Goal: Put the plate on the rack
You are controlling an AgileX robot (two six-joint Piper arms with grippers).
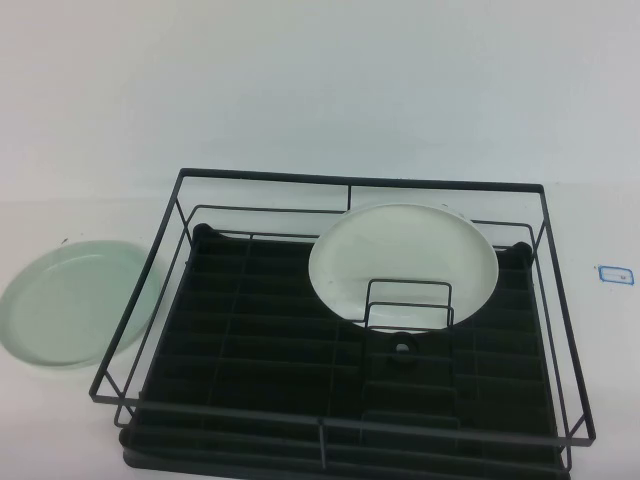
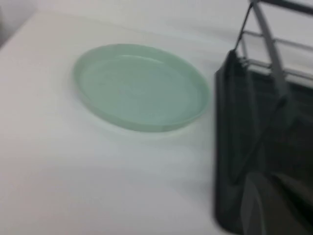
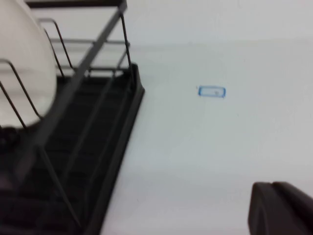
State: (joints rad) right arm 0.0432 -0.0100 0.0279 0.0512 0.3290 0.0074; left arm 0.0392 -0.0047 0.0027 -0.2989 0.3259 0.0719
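On the white worktop (image 1: 330,100), the black wire rack (image 1: 350,330) holds a white plate (image 1: 400,262) leaning upright against its wire loop divider (image 1: 408,305). The mint-green plate (image 1: 72,302) lies flat on the worktop just beside the rack's left side. Neither arm reaches over the scene: the left gripper (image 2: 274,205) is in front of the rack, the right gripper (image 3: 281,208) well in front of a small blue-outlined mark (image 3: 212,91), both with fingers closed on nothing.

The plate (image 1: 70,300) was pale mint green, plain and glossy. The rack (image 1: 350,185) had thin black wire rods and a black ribbed base. A second plate (image 1: 400,255) inside it was creamy white, unpatterned. The table (image 1: 300,90) was white. A small label (image 1: 614,273) showed a blue outline, its white middle perhaps marked
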